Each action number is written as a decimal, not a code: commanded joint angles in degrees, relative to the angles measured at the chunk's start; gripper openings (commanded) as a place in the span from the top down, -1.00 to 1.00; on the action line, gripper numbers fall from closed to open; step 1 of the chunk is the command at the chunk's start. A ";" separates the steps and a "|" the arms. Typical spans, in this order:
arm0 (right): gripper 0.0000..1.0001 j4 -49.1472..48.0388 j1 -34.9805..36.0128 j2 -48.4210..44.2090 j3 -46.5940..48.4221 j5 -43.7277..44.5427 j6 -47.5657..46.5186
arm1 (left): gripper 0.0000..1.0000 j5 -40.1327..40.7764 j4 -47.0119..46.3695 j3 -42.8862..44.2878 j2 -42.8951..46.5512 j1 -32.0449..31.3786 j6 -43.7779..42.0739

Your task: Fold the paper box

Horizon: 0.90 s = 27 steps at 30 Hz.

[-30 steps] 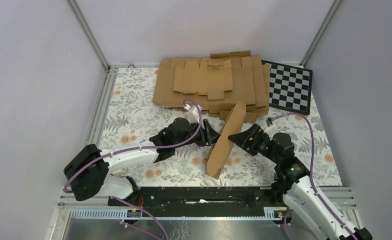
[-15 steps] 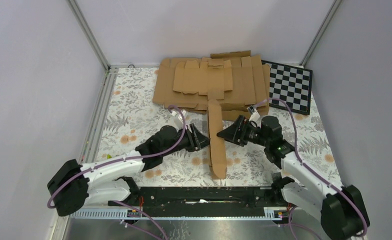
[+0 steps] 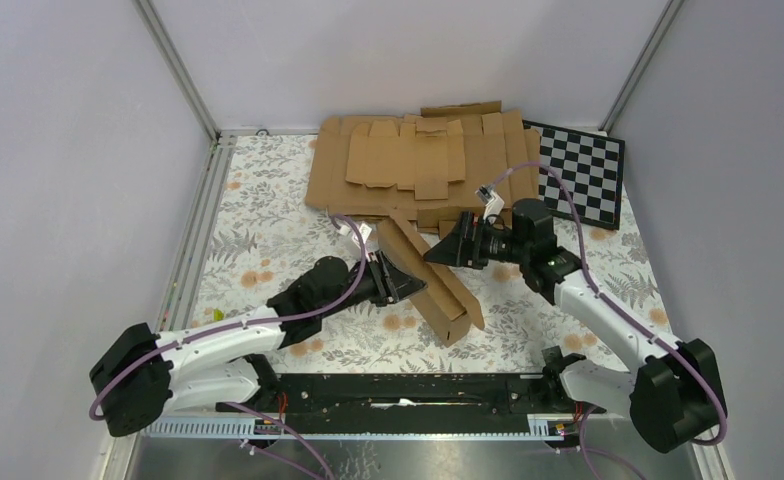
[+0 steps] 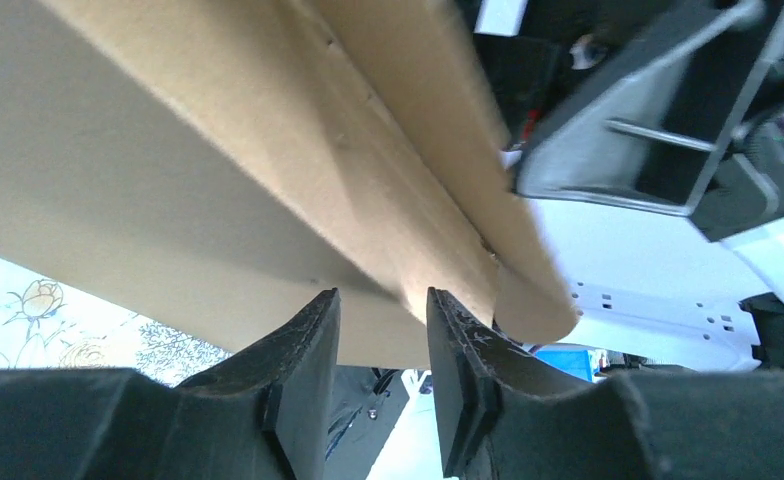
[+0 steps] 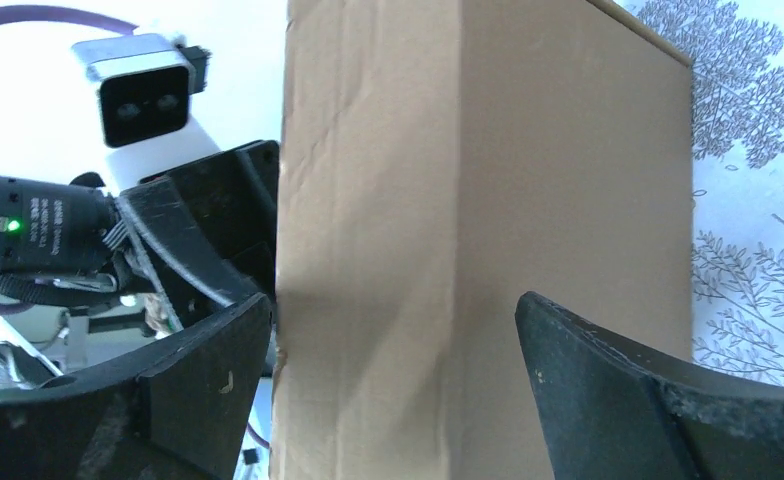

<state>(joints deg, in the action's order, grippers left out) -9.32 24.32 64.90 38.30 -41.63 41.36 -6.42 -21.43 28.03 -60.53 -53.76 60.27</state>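
The paper box is a long, partly folded brown cardboard piece lying diagonally on the floral mat between the two arms. My left gripper meets its left side. In the left wrist view the box fills the upper frame, and the left gripper has a narrow gap between its tips with a folded edge just at them. My right gripper comes from the right at the box's far end. In the right wrist view the right gripper stands wide open against a flat face of the box.
A pile of flat cardboard blanks lies at the back of the mat. A black-and-white checkerboard sits at the back right. Metal frame rails and grey walls enclose the floral mat.
The box has swung from pointing near-to-far to lying diagonally, its far end now toward the left. The right gripper moved farther back. The left jaws have narrowed.
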 commanded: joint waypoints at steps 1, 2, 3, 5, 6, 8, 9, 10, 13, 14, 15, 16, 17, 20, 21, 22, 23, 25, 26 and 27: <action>-0.99 15.32 -0.06 -4.33 6.66 0.42 -11.89 | 0.25 0.53 -4.57 -0.14 -1.48 -0.21 -0.29; -0.99 17.22 -0.06 -5.10 7.22 1.09 -13.29 | 0.25 0.53 -4.58 0.05 -1.78 -0.25 -0.50; -0.99 18.93 0.01 -5.80 7.64 1.68 -14.27 | 0.26 0.48 -4.51 0.28 -2.11 -0.26 -0.72; -0.99 22.89 0.30 -6.80 8.44 3.43 -16.38 | 0.25 0.26 -4.50 0.88 -3.07 -0.26 -0.91; -0.99 24.76 0.59 -7.08 8.85 4.31 -17.60 | 0.25 0.12 -4.50 1.07 -3.43 -0.24 -1.02; -0.99 29.68 1.61 -6.68 10.05 7.07 -20.67 | 0.25 -0.07 -4.58 1.40 -4.15 -0.26 -1.03; -0.99 32.19 2.11 -6.01 10.85 8.32 -22.32 | 0.25 -0.09 -4.63 1.41 -4.53 -0.27 -1.03; -0.99 34.21 2.66 -5.68 11.63 9.46 -23.73 | 0.26 -0.11 -4.70 1.35 -4.65 -0.22 -1.03; -0.99 38.41 4.87 -5.89 13.51 13.02 -26.34 | 0.26 -0.17 -4.97 1.02 -5.07 -0.27 -1.01; -0.99 39.48 5.61 -5.88 14.00 14.28 -27.08 | 0.26 -0.10 -4.94 0.98 -5.24 -0.33 -1.03; -0.99 40.45 6.32 -5.86 14.60 15.36 -27.71 | 0.27 -0.09 -4.94 1.02 -5.48 -0.24 -1.08; -0.99 41.54 7.20 -5.63 15.22 16.35 -28.27 | 0.27 -0.09 -4.94 1.05 -5.66 -0.28 -1.11; -0.99 42.42 7.99 -5.23 15.81 17.36 -28.77 | 0.27 -0.17 -4.94 1.06 -5.79 -0.29 -1.19; -0.99 44.51 11.28 -3.90 17.73 20.48 -29.69 | 0.28 0.20 -4.20 1.51 -5.87 -0.21 -1.86; -0.99 45.15 13.07 -3.38 18.40 22.23 -29.67 | 0.28 0.34 -3.45 1.87 -5.72 -0.23 -2.34; -0.99 45.67 14.19 -2.77 19.27 25.56 -29.30 | 0.28 0.42 -2.54 2.30 -5.43 -0.22 -2.88; -0.99 46.17 15.25 -2.17 19.95 27.76 -29.18 | 0.28 0.84 -0.70 3.07 -4.83 -0.22 -3.75; -0.99 47.50 17.03 -0.50 21.22 31.25 -29.51 | 0.27 3.03 5.35 5.47 -2.97 -0.22 -6.74; -0.99 48.23 17.93 0.35 22.00 32.53 -29.81 | 0.25 4.38 9.02 6.91 -1.82 -0.21 -8.52; -0.99 48.86 18.66 1.15 22.73 33.92 -30.08 | 0.24 5.80 13.16 8.50 -0.58 -0.11 -10.29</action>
<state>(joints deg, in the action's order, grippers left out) 35.42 40.07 63.55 56.97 -16.47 13.15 -5.72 -20.49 30.63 -65.06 -53.84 57.23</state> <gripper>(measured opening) 0.993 0.371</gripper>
